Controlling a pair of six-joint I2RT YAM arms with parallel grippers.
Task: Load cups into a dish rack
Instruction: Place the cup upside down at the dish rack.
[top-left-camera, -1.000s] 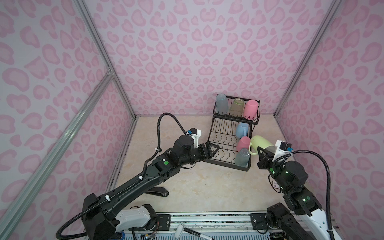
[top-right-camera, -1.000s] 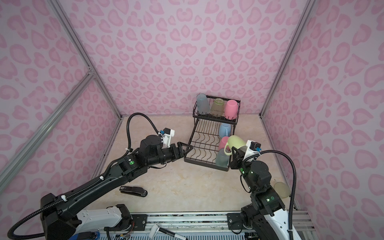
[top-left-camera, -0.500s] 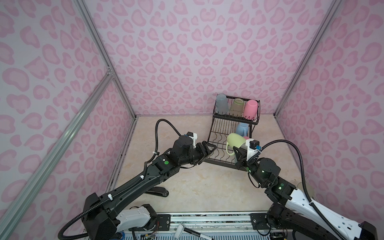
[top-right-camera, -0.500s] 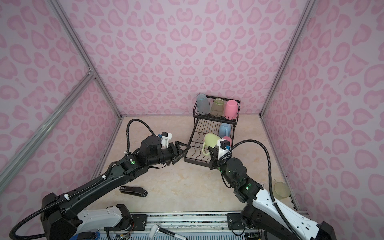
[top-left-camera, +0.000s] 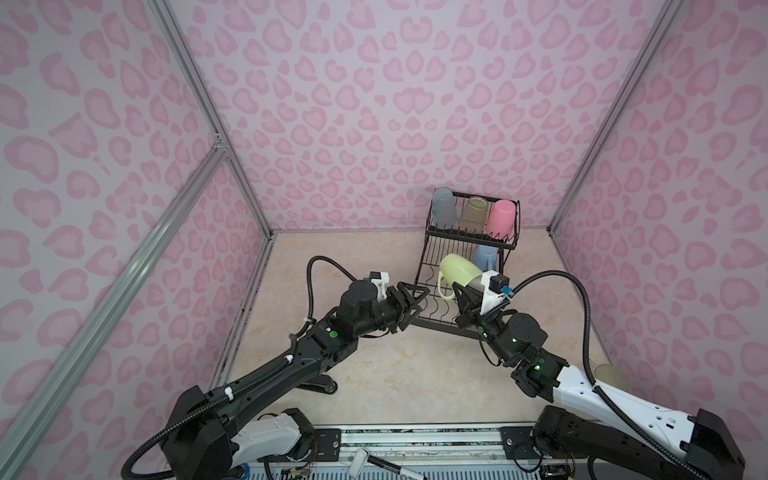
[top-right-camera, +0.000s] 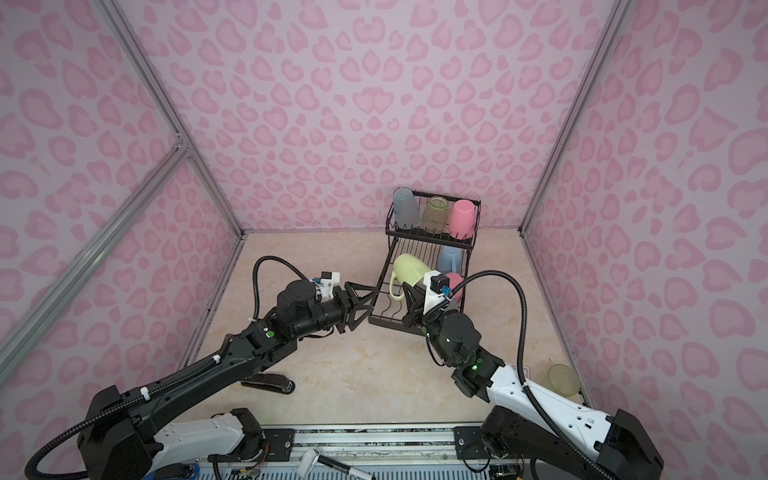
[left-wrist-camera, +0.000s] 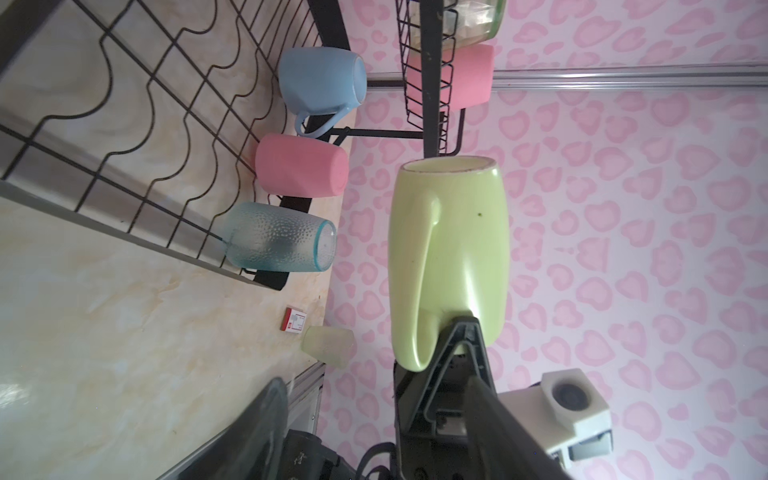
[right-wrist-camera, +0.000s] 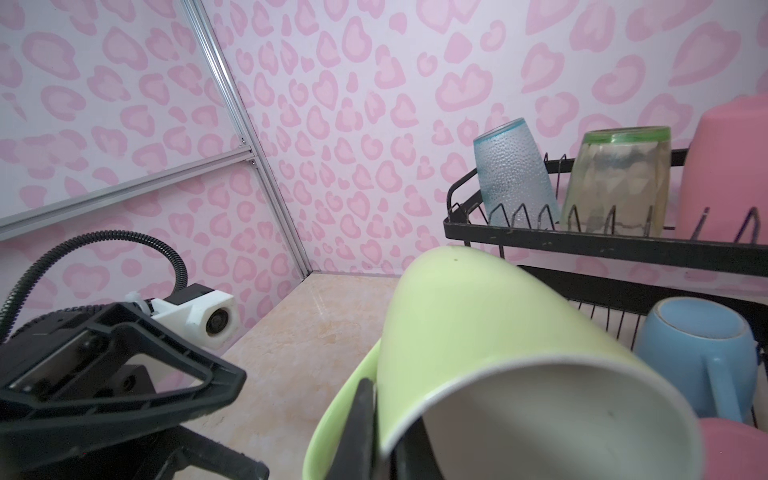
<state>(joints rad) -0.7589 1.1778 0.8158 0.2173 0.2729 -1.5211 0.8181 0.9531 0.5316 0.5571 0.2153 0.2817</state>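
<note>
Glossy yellow-green mug (top-left-camera: 457, 268), pebbled teal tumbler (left-wrist-camera: 276, 237), black wire rack (right-wrist-camera: 582, 244)

Black arms (top-left-camera: 291, 365), white base links (top-left-camera: 623, 407), ribbed cables (top-left-camera: 582, 299), triangular-framed black left claw (top-left-camera: 420, 306).

Bright even light, soft shadows, blurred wrist foregrounds

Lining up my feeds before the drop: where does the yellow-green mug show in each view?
Top view: yellow-green mug tilted over the dish rack's lower grid, just right of centre.
Top view: same place, near centre.
Left wrist: seen side-on, handle facing the camera, wall behind it.
Right wrist: close foreground, open mouth toward the camera.
Shared landmark: the light blue mug in the rack.
</note>
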